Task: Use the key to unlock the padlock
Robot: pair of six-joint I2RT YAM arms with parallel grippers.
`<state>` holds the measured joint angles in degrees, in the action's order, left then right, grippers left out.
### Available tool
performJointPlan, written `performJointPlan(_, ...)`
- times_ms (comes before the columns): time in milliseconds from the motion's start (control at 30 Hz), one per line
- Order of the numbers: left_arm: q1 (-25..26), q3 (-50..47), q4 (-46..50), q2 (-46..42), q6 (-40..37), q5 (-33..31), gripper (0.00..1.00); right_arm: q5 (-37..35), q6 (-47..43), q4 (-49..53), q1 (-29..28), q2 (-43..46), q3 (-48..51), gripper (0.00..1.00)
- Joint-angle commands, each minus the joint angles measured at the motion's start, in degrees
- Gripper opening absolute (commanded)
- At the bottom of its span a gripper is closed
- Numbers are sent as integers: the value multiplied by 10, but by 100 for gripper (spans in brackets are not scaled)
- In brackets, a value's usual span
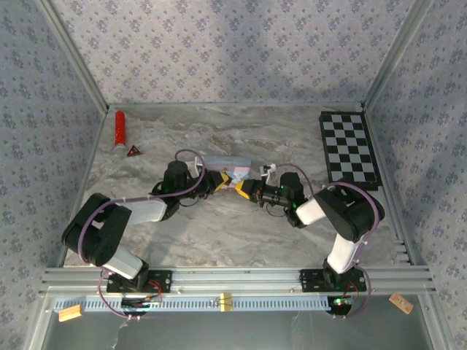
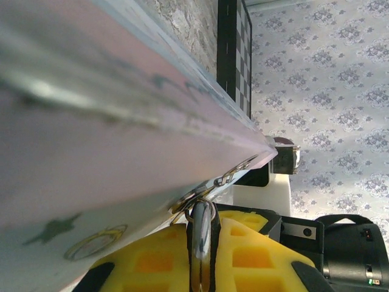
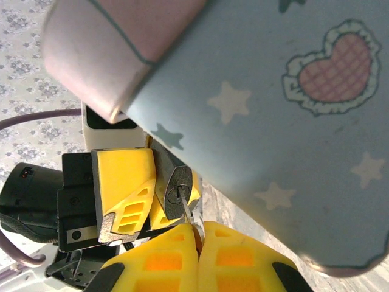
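Observation:
My left gripper (image 1: 221,180) and right gripper (image 1: 244,188) meet tip to tip at mid-table, just in front of the pastel tin (image 1: 228,162). In the left wrist view the yellow fingers (image 2: 152,255) are shut on the small dark padlock (image 2: 203,243), whose shiny shackle points toward the tin. From the right wrist, my right gripper (image 3: 197,228) is shut on the thin metal key (image 3: 189,213). The key's blade sits in the keyhole on the padlock's (image 3: 176,182) end face. The left gripper's fingers (image 3: 121,176) clamp the padlock's sides.
The tin (image 3: 273,91) looms close behind both grippers. A red cylinder (image 1: 120,127) and a small red triangle (image 1: 133,151) lie at the back left. A checkerboard (image 1: 349,148) lies at the back right. Patterned walls enclose the table.

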<state>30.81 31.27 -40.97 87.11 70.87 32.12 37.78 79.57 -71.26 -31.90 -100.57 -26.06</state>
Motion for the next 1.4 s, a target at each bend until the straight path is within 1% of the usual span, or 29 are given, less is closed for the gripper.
performJointPlan(0, 44, 14, -38, 13, -5, 114, 0, 8, -53, 30, -22, 27, -33, 0)
performJointPlan(100, 48, 16, -44, 14, -5, 117, 0, -2, -104, 106, -27, 58, -37, 0)
performJointPlan(167, 49, 16, -43, 15, -7, 118, 0, -2, -113, 127, -27, 71, -40, 0)
performJointPlan(267, 50, 16, -48, 16, -7, 117, 0, 12, -81, 89, -17, 64, -39, 0)
performJointPlan(467, 60, 16, -61, 20, -9, 121, 0, 24, 16, -55, -7, 2, -32, 0)
performJointPlan(567, 65, 15, -71, 22, -8, 126, 0, 23, 30, -78, -9, -8, -32, 0)
performJointPlan(767, 66, 9, -96, 27, -1, 129, 0, 27, 13, -56, -13, -1, -40, 0)
performJointPlan(900, 68, 8, -73, 16, -11, 113, 0, 17, -6, -34, -32, 1, -40, 0)
performJointPlan(933, 67, 7, -64, 11, -15, 106, 3, 15, -8, -33, -37, 3, -40, 0)
performJointPlan(1100, 68, 1, -39, -3, -27, 87, 8, -2, -20, -23, -52, 12, -31, 0)
performJointPlan(1233, 68, -1, -31, -4, -31, 83, 9, -4, -31, -10, -51, 24, -26, 0)
performJointPlan(1367, 62, -10, -27, -13, -31, 73, 10, -3, -45, 14, -34, 39, -13, 0)
